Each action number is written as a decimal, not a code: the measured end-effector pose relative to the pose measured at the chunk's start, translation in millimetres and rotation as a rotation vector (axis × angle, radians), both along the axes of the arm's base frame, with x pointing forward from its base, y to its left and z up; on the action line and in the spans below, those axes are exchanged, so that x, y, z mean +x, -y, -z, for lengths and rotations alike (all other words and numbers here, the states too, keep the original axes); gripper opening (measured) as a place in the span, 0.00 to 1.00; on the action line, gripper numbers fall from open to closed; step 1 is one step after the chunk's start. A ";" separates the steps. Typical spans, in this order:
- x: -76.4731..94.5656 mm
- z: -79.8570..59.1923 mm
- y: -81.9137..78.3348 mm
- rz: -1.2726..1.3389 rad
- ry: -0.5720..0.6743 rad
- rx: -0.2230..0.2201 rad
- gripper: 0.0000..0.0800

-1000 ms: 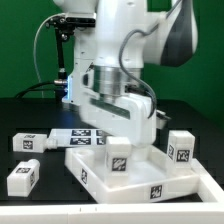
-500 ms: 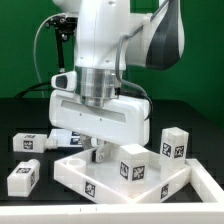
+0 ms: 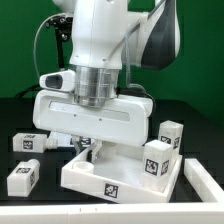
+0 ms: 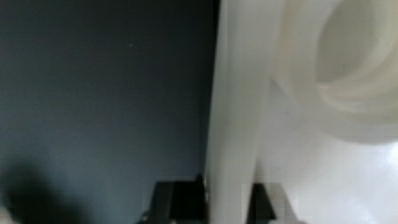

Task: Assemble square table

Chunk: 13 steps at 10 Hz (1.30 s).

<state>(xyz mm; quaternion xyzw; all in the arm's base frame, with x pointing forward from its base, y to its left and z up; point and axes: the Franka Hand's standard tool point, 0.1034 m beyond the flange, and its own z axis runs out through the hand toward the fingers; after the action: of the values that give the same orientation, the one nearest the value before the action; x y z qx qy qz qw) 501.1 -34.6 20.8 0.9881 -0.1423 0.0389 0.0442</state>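
We see the jaws clamped on the edge of a large flat white plastic square tabletop (image 3: 85, 175); small white tagged block legs (image 3: 24, 178) lie nearby on the black desk (image 3: 50, 205).

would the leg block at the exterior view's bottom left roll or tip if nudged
The leg block looks boxy and flat-faced, so it would probably slide, not roll. It lies low and wide, so tipping seems unlikely. Small and plastic-looking: likely light.

Gripper (image 4: 221, 198) tips seen only as dark, blurred stubs in wrist view. Table top (image 4: 249, 90) blurred there, cut off by edges (only one socket (image 4: 365, 60) shown). Marker board (image 3: 58, 140) mostly covered by arm (image 3: 100, 60).
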 end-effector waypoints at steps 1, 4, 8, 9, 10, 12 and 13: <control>0.1 0.0 0.5 -0.061 -0.007 -0.006 0.07; 16.9 -3.3 7.3 -0.464 -0.037 -0.050 0.07; 24.6 -3.6 15.6 -0.812 -0.076 -0.080 0.07; 26.6 -4.7 15.9 -0.885 -0.091 -0.086 0.07; 34.2 -7.8 13.1 -0.946 -0.110 -0.086 0.07; 51.5 -8.0 7.3 -1.139 -0.130 -0.092 0.07; 58.5 -6.1 7.1 -1.222 -0.129 -0.090 0.07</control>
<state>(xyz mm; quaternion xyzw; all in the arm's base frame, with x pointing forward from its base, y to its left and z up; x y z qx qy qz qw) 559.7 -41.7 26.9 0.8886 0.4542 0.0031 0.0640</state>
